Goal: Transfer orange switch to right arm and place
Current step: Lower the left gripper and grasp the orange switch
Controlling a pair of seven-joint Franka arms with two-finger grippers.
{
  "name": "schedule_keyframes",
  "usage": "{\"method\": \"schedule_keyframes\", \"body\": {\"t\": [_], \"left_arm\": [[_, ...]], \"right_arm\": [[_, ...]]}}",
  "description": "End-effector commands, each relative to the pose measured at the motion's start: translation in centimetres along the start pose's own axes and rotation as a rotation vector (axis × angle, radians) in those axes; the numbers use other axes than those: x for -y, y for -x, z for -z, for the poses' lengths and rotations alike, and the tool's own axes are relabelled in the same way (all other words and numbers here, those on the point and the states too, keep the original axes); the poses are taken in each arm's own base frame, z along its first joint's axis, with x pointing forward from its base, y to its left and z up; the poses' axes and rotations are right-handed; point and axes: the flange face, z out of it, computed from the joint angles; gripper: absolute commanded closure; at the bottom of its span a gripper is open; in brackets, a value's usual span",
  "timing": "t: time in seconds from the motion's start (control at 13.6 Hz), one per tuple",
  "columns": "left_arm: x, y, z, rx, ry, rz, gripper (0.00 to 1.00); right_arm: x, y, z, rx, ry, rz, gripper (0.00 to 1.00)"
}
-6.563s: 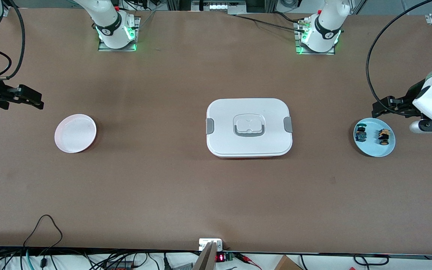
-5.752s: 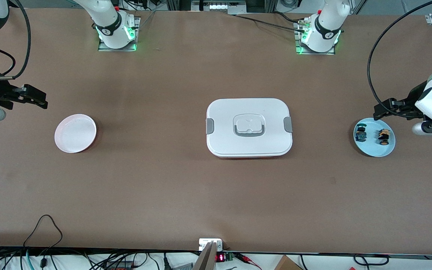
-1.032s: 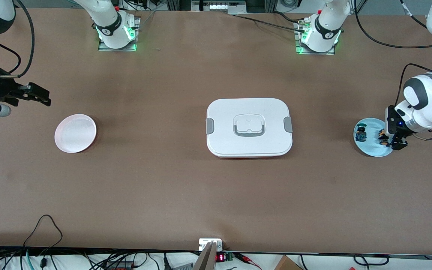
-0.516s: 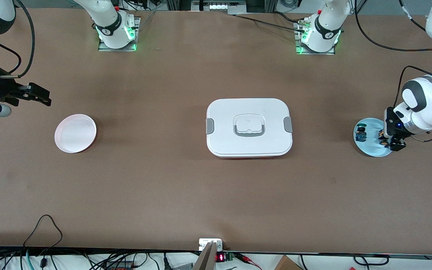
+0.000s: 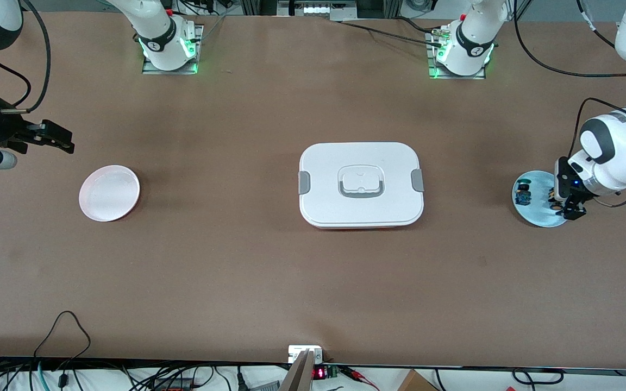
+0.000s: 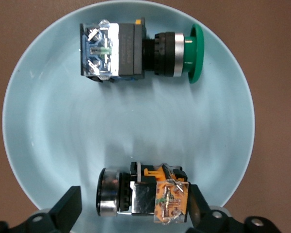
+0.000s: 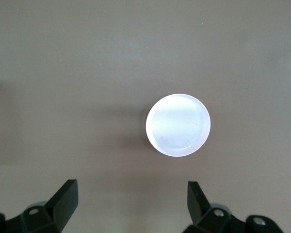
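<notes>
The orange switch (image 6: pixel 143 196) lies on its side on the light blue plate (image 6: pixel 53 131) at the left arm's end of the table; it also shows in the front view (image 5: pixel 552 195), on that plate (image 5: pixel 536 213). My left gripper (image 6: pixel 135 209) is down at the plate, open, with its fingers on either side of the switch. One finger (image 6: pixel 196 206) is at the orange end; the other (image 6: pixel 70 208) stands apart from the round cap. In the front view the left gripper (image 5: pixel 567 208) partly hides the switch. My right gripper (image 5: pixel 66 145) waits open and empty in the air near the white plate (image 5: pixel 109 193).
A green-capped switch (image 6: pixel 136 51) lies on the same blue plate, toward the table's middle (image 5: pixel 522 194). A large white lidded box (image 5: pixel 361 184) sits mid-table. The right wrist view shows the white plate (image 7: pixel 178 124) and the right gripper (image 7: pixel 133 201) open over bare table.
My left arm has swung over the blue plate, turned its gripper down and lowered it around the orange switch; in the last second it shifted only slightly. The right arm has barely moved.
</notes>
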Motion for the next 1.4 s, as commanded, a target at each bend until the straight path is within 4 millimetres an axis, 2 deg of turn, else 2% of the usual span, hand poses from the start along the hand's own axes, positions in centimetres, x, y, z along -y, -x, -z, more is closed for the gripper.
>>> {"method": "schedule_keyframes", "body": {"t": [0.0, 0.15, 0.22, 0.29, 0.37, 0.59, 0.74, 0.88, 1.18, 1.33], "left_arm": [[0.5, 0.5, 0.0, 0.003, -0.012, -0.019, 0.39], [0.6, 0.4, 0.1, 0.004, -0.012, -0.026, 0.68], [0.5, 0.5, 0.1, 0.004, -0.012, -0.029, 0.85], [0.7, 0.7, 0.4, 0.007, -0.019, -0.026, 0.95], [1.2, 1.2, 1.0, 0.011, -0.025, -0.019, 1.0], [1.6, 2.0, 2.1, -0.012, -0.005, 0.005, 1.0], [1.7, 1.9, 2.7, -0.098, 0.017, 0.079, 1.0], [3.5, 1.3, 4.9, -0.19, 0.088, 0.072, 1.0], [6.2, -2.9, 9.3, -0.495, 0.164, 0.006, 1.0], [7.0, -6.0, 11.0, -0.692, 0.189, 0.017, 1.0]], "right_arm": [[-0.1, 0.7, 0.2, 0.0, 0.005, -0.004, 0.0], [-0.1, 0.8, 0.3, -0.001, 0.005, -0.004, 0.0], [-0.1, 0.7, 0.2, 0.002, 0.005, -0.004, 0.0], [-0.1, 0.7, 0.2, 0.002, 0.005, -0.004, 0.0], [-0.2, 0.8, 0.2, 0.002, 0.004, -0.005, 0.0], [-0.5, 0.8, 0.0, 0.005, 0.004, -0.013, 0.0], [-0.6, 0.7, -0.1, 0.007, 0.003, -0.014, 0.0], [-0.6, 0.7, -0.1, 0.007, 0.003, -0.014, 0.0], [-0.2, 0.9, 1.2, -0.018, -0.002, -0.009, 0.0], [-0.6, 1.0, 1.4, -0.024, -0.006, -0.017, 0.0]]}}
